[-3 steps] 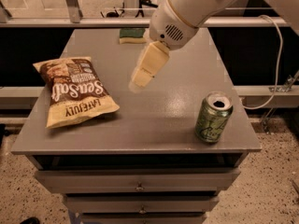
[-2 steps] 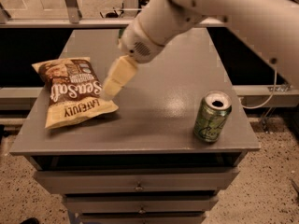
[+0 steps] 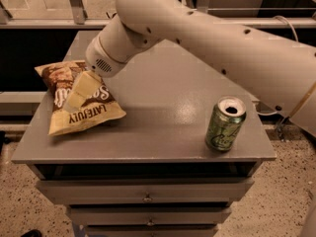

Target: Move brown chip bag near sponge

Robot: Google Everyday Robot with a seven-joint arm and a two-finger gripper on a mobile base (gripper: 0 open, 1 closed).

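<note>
The brown chip bag (image 3: 79, 105) lies flat at the left of the grey cabinet top (image 3: 163, 117), dark brown part toward the back, pale yellow part toward the front. My gripper (image 3: 79, 94) hangs from the big white arm directly over the middle of the bag, its pale fingers pointing down at it and covering part of the script. The sponge is hidden behind the arm.
A green soda can (image 3: 225, 124) stands upright near the front right edge of the cabinet top. Drawers (image 3: 148, 197) run below the top. A rail and dark shelving lie behind the cabinet.
The arm has swung left and down from the middle of the top to over the chip bag. It now covers the back of the top, where the sponge showed a second ago.
</note>
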